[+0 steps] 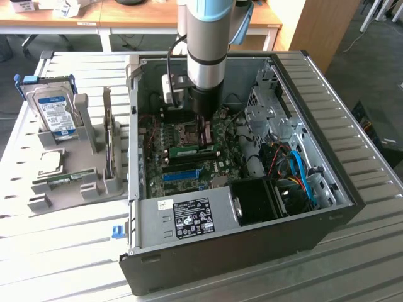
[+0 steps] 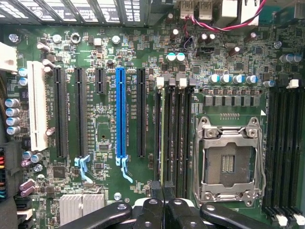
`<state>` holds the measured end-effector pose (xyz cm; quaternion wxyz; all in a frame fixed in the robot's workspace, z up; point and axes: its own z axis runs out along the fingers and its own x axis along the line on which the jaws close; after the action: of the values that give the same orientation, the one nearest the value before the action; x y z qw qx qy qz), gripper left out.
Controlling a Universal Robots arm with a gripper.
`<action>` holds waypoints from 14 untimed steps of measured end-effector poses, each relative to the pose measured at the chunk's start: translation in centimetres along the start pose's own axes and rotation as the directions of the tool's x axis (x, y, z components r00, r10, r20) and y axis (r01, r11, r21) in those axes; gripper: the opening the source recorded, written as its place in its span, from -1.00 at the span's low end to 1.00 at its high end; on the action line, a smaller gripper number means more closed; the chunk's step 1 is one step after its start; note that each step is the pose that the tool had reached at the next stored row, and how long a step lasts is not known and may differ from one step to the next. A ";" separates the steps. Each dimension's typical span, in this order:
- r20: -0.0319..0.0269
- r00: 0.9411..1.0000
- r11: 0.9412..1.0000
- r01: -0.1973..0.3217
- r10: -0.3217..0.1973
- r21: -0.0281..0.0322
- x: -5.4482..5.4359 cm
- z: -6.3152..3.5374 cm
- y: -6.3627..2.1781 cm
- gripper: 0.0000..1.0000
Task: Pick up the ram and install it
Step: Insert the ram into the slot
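The ram, a narrow green stick, stands on edge in a memory slot on the motherboard inside the open computer case. My gripper comes straight down on it from above, shut on the stick's top edge near its right end in the exterior view. In the wrist view the black fingers meet at the gripper. From there the ram runs away edge-on as a thin strip between the dark memory slots, beside the CPU socket.
A blue slot lies next to the memory slots. On the exterior view's left a grey holder carries a hard drive, a chip and a twin green stick. Case walls, cables and a black fan crowd the right.
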<state>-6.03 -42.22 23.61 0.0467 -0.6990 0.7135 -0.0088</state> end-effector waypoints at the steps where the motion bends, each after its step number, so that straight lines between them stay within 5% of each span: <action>1: 0.000 1.000 1.000 0.000 0.000 0.000 0.0 0.02 0.01 -0.76; 14: 0.000 1.000 1.000 0.000 0.000 0.000 0.0 0.22 0.03 -0.76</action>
<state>-6.04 -42.22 23.39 0.0466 -0.6990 0.7136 -0.0088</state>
